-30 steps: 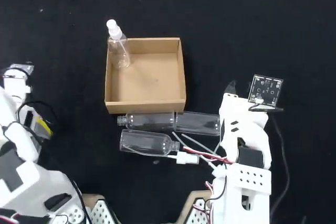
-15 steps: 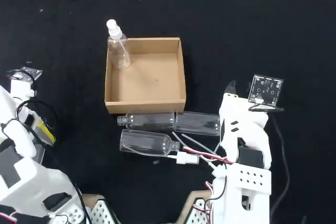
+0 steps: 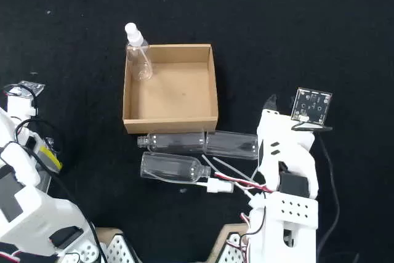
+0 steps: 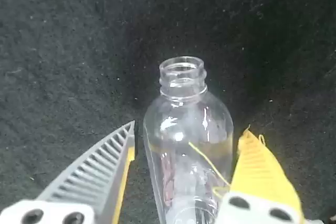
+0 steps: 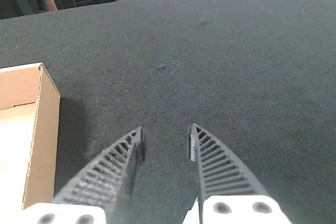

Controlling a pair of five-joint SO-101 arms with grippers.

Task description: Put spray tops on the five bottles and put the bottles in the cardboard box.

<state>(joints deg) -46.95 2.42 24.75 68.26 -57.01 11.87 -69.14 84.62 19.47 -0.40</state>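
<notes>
Capping step: left end effector (image 4: 189, 128) straddles an uncapped bottle (image 4: 186, 153) at the left edge of the tabletop (image 3: 320, 35), while the released right end effector (image 5: 167, 128) would next need the loose spray top (image 3: 217, 185).

3 bottles (image 3: 175, 141) crowd box (image 3: 171, 122) front, likely touching

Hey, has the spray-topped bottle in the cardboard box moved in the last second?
No. The spray-topped bottle still stands at the far left corner of the cardboard box.
</notes>
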